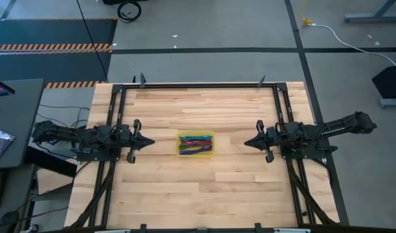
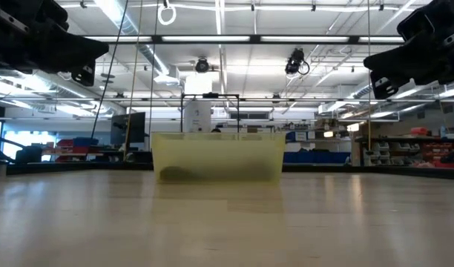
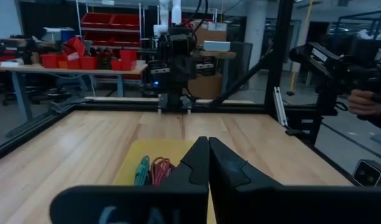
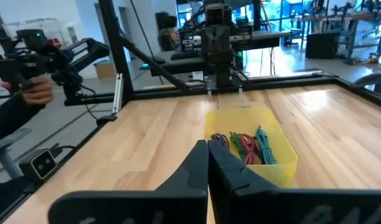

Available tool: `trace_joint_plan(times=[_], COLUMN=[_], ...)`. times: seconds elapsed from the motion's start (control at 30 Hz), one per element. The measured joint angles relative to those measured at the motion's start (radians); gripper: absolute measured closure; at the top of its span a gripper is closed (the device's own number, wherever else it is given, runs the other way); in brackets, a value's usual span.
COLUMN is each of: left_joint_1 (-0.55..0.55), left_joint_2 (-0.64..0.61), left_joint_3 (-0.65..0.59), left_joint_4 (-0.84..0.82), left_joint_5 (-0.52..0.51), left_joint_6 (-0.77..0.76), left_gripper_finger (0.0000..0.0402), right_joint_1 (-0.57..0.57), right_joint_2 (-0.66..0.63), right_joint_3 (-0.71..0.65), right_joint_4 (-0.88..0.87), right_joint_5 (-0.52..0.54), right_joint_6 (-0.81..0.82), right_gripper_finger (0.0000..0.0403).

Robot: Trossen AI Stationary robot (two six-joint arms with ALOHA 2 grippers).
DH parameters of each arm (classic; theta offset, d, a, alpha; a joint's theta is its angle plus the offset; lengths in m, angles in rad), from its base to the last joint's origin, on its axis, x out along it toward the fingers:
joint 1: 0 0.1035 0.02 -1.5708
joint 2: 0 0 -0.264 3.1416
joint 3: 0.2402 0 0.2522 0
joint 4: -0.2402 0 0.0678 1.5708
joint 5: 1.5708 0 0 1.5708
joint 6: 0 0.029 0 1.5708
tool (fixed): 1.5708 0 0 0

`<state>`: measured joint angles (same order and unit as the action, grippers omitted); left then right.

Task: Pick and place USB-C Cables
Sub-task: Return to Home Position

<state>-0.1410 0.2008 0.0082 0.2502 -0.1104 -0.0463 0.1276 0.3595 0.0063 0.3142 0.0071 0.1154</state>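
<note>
Overhead, table-level, wrists — shared tray [image 2: 216, 156]

Light plank-wood counter [image 1: 185, 194] filling middle of high view, boards running left to right. Yellow tray [image 1: 196, 155] sitting directly on it near centre, lying flat, long side running left to right. Black metal frame [image 1: 201, 85] resting along far edge, its rails running down left and right sides toward near corners. Tray standing well apart from frame on every side. In low view, ceiling lights glinting off wood in front of tray.
</note>
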Motion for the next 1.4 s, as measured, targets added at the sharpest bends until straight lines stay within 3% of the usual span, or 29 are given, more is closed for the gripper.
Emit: trace_joint_plan(times=[0.23,0.57,1.4], left_joint_1=[0.0,0.0,0.0], left_joint_2=[0.0,0.002,0.002], left_joint_3=[0.0,0.0,-0.001], left_joint_4=[0.023,0.01,0.011], left_joint_5=[0.0,0.0,0.0], left_joint_6=[0.083,0.084,0.084], left_gripper_finger=[0.0396,0.0363,0.0365], right_joint_1=[0.0,0.001,0.001], right_joint_2=[-0.001,0.0,0.0], right_joint_3=[0.0,0.0,0.0], right_joint_4=[0.079,0.074,0.073], right_joint_5=[-0.002,-0.007,-0.008], right_joint_6=[-0.083,-0.067,-0.066], right_gripper_finger=[0.0399,0.039,0.0388])
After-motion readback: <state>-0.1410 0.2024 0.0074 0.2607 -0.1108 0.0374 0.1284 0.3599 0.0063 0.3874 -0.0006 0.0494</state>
